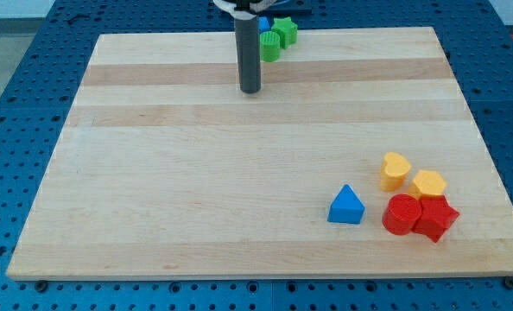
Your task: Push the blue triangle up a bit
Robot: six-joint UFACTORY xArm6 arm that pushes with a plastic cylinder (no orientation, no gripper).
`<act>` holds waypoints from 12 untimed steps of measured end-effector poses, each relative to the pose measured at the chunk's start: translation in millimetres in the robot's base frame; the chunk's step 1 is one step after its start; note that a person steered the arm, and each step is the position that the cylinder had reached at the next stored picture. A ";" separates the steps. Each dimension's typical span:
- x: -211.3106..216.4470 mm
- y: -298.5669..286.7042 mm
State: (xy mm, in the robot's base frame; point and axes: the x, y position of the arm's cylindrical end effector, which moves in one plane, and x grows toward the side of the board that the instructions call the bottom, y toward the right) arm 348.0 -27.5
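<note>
Pushing the blue triangle upward requires my tip, a bare rod holding nothing and well above-left of it, to be routed below it, centred, clear of the red blocks.

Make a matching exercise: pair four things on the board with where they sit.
Things:
1. blue triangle
2. my tip
3. yellow heart
4. green star

Places:
A. view's top edge, right of the rod
B. left of the red blocks
C. upper middle, on bare wood
D. above the red blocks, left of the other yellow block

Pairs: 1-B, 2-C, 3-D, 4-A
</note>
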 end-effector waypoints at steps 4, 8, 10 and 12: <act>231.4 5.8; 253.1 116.6; 226.6 110.3; 157.3 157.8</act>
